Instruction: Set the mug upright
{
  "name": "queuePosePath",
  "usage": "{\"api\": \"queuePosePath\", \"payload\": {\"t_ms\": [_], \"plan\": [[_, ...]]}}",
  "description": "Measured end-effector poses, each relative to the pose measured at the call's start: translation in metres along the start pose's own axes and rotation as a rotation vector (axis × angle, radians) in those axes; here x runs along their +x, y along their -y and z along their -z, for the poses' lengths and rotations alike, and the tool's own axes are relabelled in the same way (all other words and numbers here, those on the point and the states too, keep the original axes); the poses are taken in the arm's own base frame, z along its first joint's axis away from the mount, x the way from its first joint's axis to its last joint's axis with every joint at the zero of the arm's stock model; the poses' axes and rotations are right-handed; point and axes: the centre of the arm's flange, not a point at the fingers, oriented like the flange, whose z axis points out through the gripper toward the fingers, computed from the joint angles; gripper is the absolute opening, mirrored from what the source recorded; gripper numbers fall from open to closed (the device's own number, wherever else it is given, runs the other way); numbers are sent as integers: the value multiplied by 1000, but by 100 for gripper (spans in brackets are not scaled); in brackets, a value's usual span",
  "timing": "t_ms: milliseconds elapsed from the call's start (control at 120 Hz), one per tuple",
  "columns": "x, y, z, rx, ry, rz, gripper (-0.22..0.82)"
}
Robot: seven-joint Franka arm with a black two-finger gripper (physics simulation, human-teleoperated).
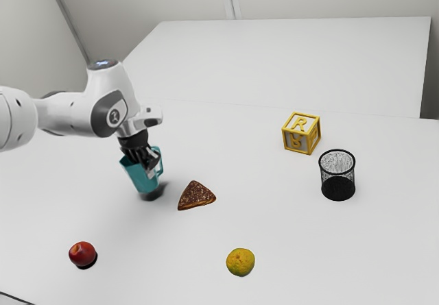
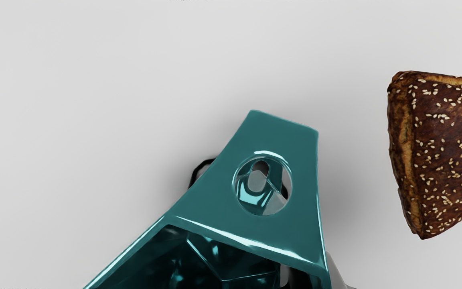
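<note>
the fingers look clamped on the mug by its wall. best to level it slowly, bring its base down flat on the counter, and let go only once it sits steady. it's glossy teal, mouth up but leaning, near the bread.

Exterior view: set beside the arm, well back, angled down across the table. Wrist view: mounted at the arm's end, close in, facing down to the tabletop. Common to both: mug and seeded bread wedge, the latter cropped at wrist.
</note>
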Motion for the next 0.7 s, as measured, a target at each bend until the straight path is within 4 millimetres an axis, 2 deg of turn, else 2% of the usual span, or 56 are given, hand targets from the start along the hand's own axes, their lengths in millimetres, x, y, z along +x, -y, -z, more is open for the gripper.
{"api": "queuePosePath", "payload": {"t_ms": [133,350,442,550,600,625,700], "plan": [[2,-8,-6,3,-19,51,-16],[4,-11,-11,-3,-32,123,28],[4,-9,-11,-3,-35,153,39],[5,-8,-9,-3,-43,178,48],[5,-8,-1,-4,-51,187,50],[7,-8,10,-3,-63,191,52],[24,-6,70,4,-125,197,54]]}}
